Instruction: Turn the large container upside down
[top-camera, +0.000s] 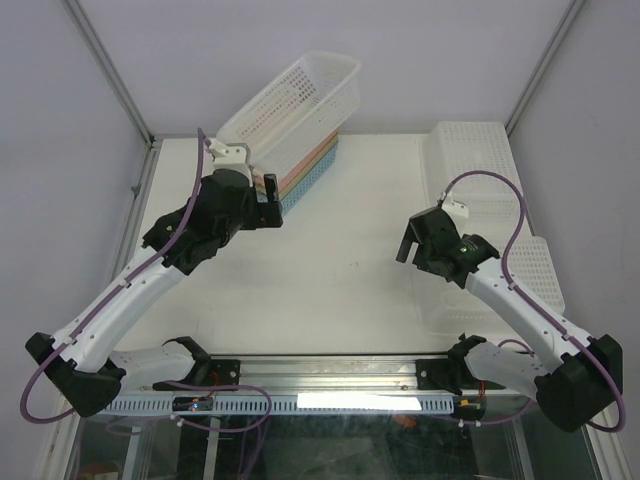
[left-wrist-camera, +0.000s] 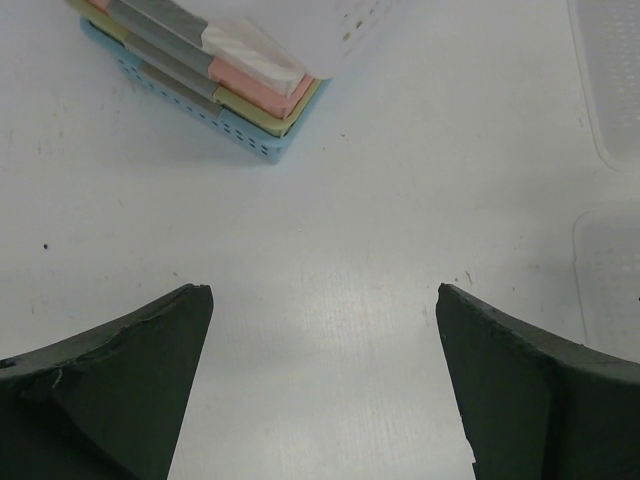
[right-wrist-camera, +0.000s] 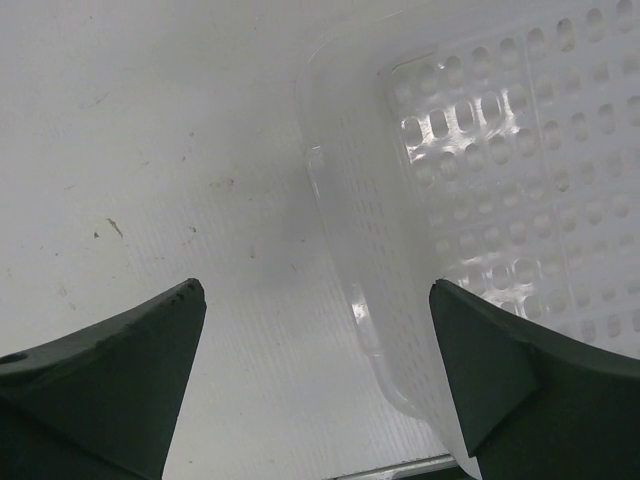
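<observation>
One lg white basket sits on stack, long axis near-left→far-right.

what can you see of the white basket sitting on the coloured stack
The white basket is a long rectangular tub of translucent white plastic, with rows of slots in its walls and floor. It sits on the stack of pink, yellow and blue baskets at the far left of the table, its opening facing upward. Only the stack is seen touching it.

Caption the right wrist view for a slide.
Open right claw hovers over the white table, at the rounded corner of a translucent perforated container.
</observation>
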